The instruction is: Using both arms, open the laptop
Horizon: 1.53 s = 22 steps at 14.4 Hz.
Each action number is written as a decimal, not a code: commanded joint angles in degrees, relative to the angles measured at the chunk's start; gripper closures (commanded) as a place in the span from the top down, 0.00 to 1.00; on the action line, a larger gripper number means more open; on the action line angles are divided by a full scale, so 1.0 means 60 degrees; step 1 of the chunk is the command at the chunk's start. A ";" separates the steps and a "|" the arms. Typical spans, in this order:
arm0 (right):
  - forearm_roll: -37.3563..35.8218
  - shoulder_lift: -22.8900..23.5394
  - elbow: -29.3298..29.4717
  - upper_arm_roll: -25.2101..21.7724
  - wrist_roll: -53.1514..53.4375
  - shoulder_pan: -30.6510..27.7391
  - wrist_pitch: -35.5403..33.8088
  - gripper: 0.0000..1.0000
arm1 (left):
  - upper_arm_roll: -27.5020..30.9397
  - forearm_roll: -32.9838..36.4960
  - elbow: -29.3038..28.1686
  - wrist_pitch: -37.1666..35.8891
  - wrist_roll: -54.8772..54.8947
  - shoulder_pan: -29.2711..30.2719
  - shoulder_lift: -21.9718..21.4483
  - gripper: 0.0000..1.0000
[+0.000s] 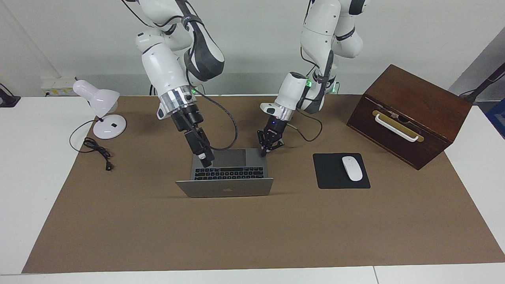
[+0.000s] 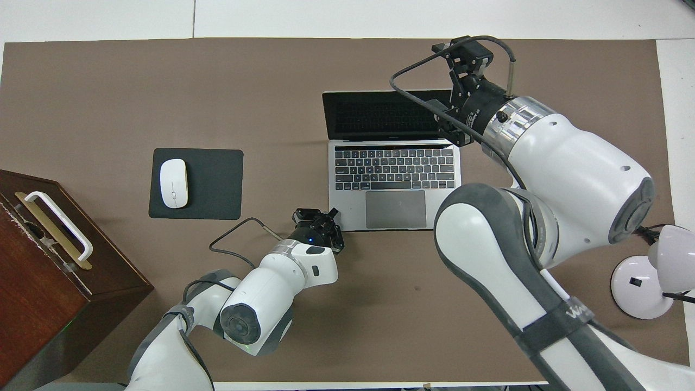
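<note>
Brown paper covers most of the white tabletop (image 1: 23, 189), and the laptop (image 1: 229, 173) sits open near the middle of it, lid raised and screen turned toward me, keyboard and trackpad showing. The lid's back, with its dark logo, faces away from me.

My right hand (image 1: 206, 158) is high over the laptop, at the top edge of the raised lid, toward my right arm's end of the tabletop; from overhead it reads as reaching the lid's edge (image 2: 468, 57). Its fingers are parted.

My left hand (image 1: 267, 150) is down at the near corner of the laptop's base, on the side toward my left arm's end, its fingers spread apart and gripping nothing that I can make out. The same hand shows just beside that corner from overhead (image 2: 320, 222).

Beside the laptop, toward my left arm's end, a white mouse (image 1: 352, 168) lies on a black mouse pad (image 1: 329, 173). A dark wooden box (image 1: 414, 110) with a white handle stands nearby. At my right arm's end stands a white desk lamp (image 1: 103, 114), its black cord (image 1: 96, 150) trailing on the paper.
</note>
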 commanded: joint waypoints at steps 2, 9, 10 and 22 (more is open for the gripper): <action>0.0266 -0.0242 0.0340 -0.0044 -0.1169 -0.0800 -0.0019 1.00 | 0.0137 -0.0169 0.0193 0.0143 0.0180 -0.0071 0.0447 0.00; 0.0193 0.0708 0.3284 -0.0044 -0.5297 -0.1315 -0.0281 1.00 | 0.0123 -0.0199 0.0179 0.0114 -0.0582 -0.0071 -0.0153 0.00; 0.0178 0.0826 0.3593 -0.0044 -0.6103 -0.1490 -0.0689 1.00 | 0.0137 -0.0199 0.0135 0.0099 -0.0669 -0.0056 -0.0285 0.00; -0.3832 -0.0607 0.4007 -0.0147 -1.0052 -0.4493 -1.0998 1.00 | 0.0196 -0.0199 0.0179 -0.4980 -0.0861 0.1071 -0.3052 0.00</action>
